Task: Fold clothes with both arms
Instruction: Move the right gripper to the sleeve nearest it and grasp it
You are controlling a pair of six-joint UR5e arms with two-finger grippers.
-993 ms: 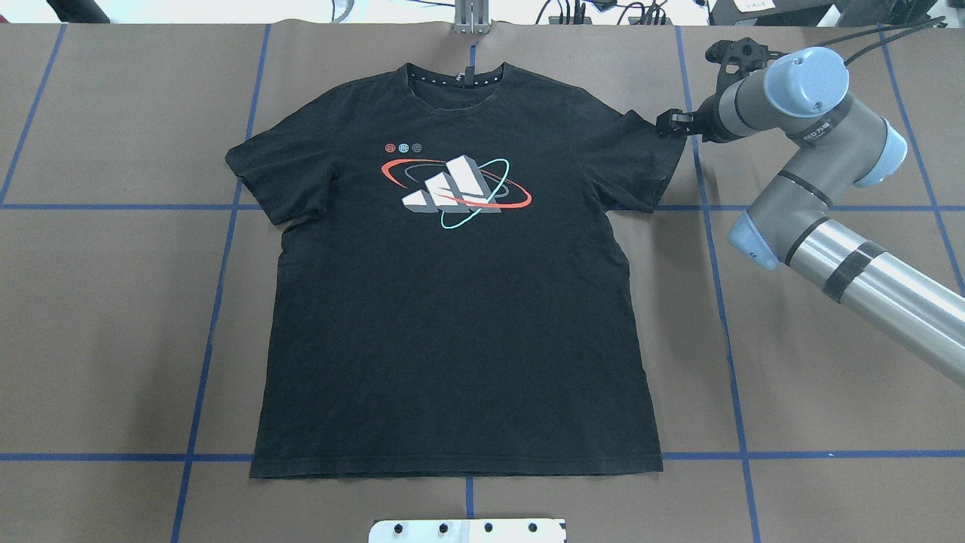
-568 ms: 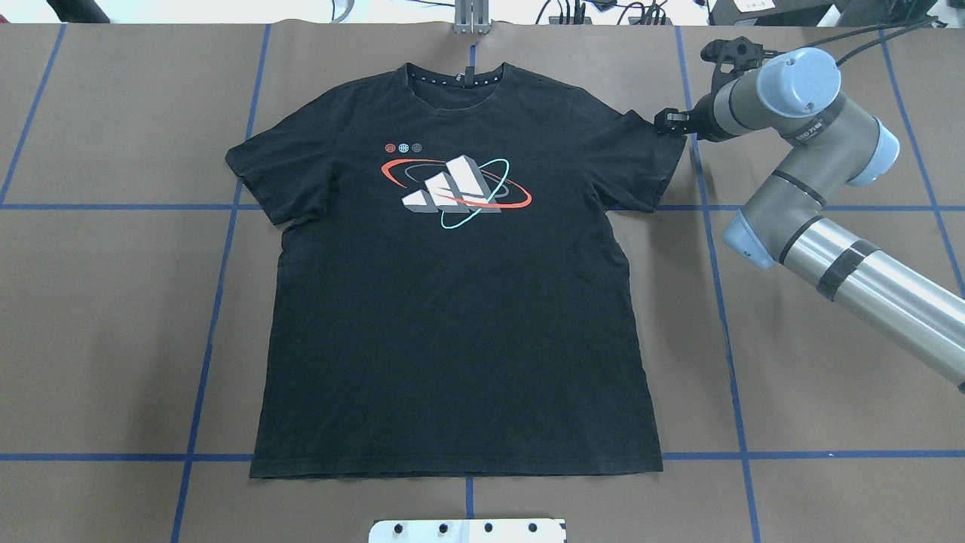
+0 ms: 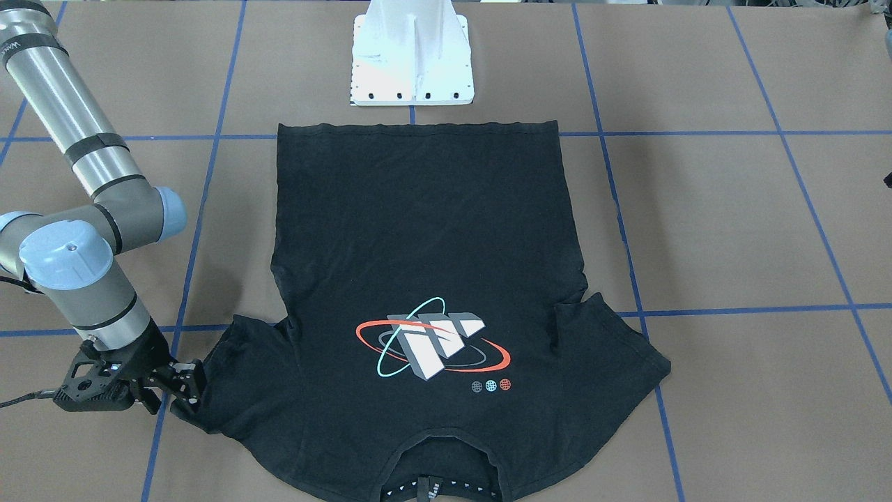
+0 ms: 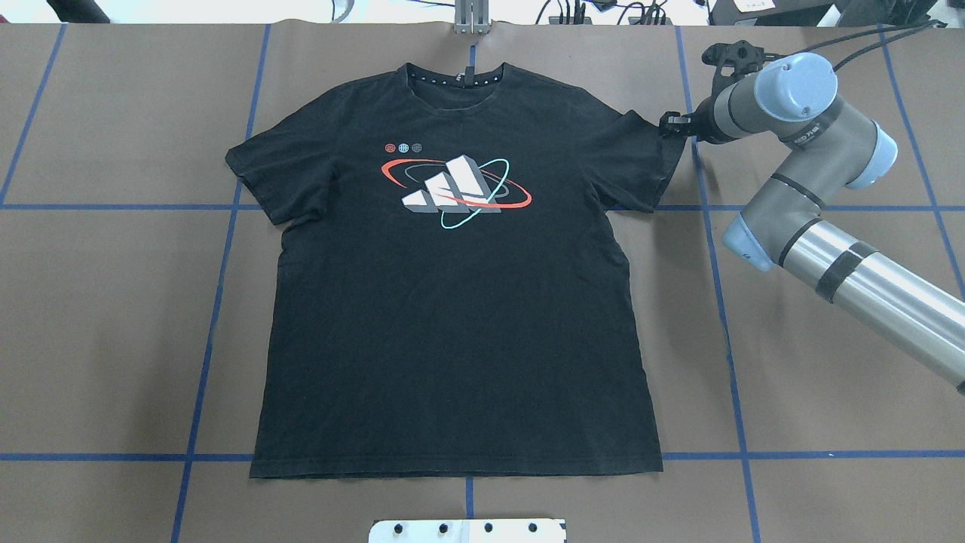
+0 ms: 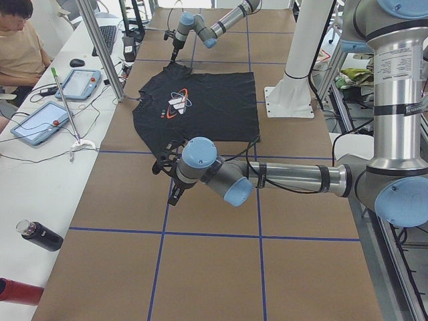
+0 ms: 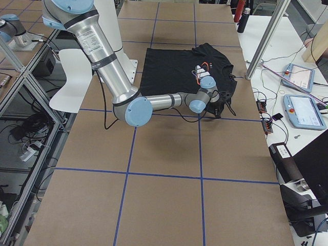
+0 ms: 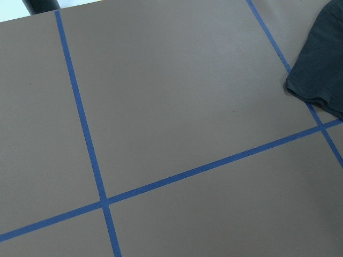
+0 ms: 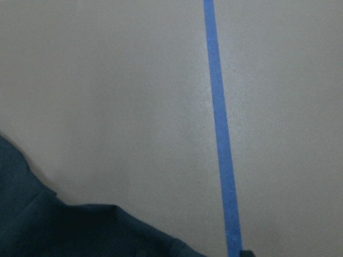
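Right gripper (image 4: 671,125), working at the right sleeve (image 4: 650,158) of the T-shirt (image 4: 452,317) lying flat, logo up, mid-table, should be catching both cloth layers before lifting. Its fingers (image 3: 189,380) are still well apart and closing, touching the sleeve's outer hem; they are not pinching cloth yet.

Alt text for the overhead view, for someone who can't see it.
A black short-sleeved T-shirt with a white-grey block logo lies flat, front up, on a brown table gridded with blue tape. The grey metal right arm reaches in from the right, its black claw at the shirt's sleeve edge.
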